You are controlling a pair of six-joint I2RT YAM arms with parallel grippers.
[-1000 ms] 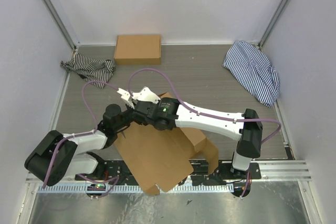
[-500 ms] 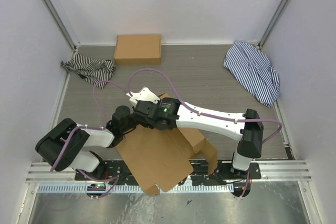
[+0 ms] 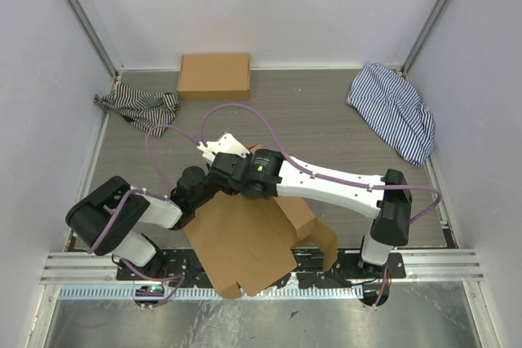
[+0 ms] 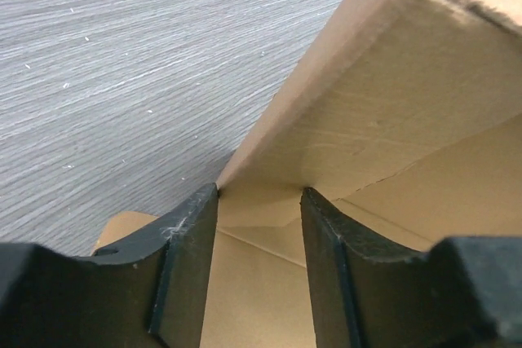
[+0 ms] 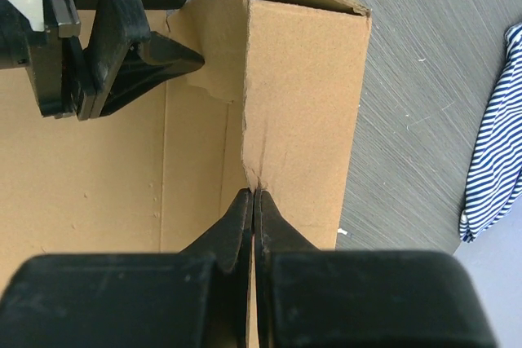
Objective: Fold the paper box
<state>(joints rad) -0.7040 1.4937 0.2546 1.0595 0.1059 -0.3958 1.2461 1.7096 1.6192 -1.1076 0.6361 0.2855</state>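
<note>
The paper box (image 3: 245, 242) lies at the near edge of the table (image 3: 326, 128), between the two arm bases. It is a brown sheet, mostly flat, and its nearest corner reaches out over the metal rail (image 3: 424, 262). One side wall stands upright along the box's right part, with a short end flap turned at its far corner.

The right gripper (image 5: 254, 193) sits over the box's far part. Its fingers are pressed together, pinching that upright wall at a crease. The left gripper (image 4: 259, 195) is at the box's far-left edge, just beside the right one. Its fingers are apart and a tilted cardboard flap runs into the gap between them; whether the pads touch the flap cannot be told.

Beyond the box the wood-grain tabletop is bare for a stretch. Farther off to the left lies a crumpled black-and-white striped cloth (image 3: 139, 107). Behind it a second cardboard box (image 3: 214, 76), closed, sits against the back wall. Well away from the box, far to the right, rests a blue-striped cloth (image 3: 391, 112).
</note>
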